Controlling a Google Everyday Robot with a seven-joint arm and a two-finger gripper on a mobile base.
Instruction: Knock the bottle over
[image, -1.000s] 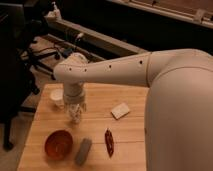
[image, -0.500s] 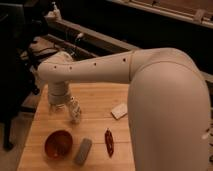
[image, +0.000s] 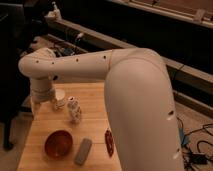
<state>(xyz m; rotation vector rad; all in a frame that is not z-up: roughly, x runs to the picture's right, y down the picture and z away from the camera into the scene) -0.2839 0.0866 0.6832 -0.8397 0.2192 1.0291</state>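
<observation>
The bottle (image: 75, 110), small, whitish and mottled, stands upright on the wooden table (image: 47, 122), just right of a squat white cup (image: 60, 96). My gripper (image: 49, 99) hangs below the white wrist at the table's back left. It is next to the cup and a little left of the bottle. My big white arm sweeps in from the right above them.
A red bowl (image: 59, 144) sits at the front left, with a grey oblong block (image: 83, 151) to its right and a red chili pepper (image: 108, 142) beyond that. My arm hides the right side of the table. A dark bench with cables runs behind.
My wrist and gripper have swung left, from over the bottle to beside the white cup. The bottle now shows uncovered and upright. My arm now covers the pale item on the right.
</observation>
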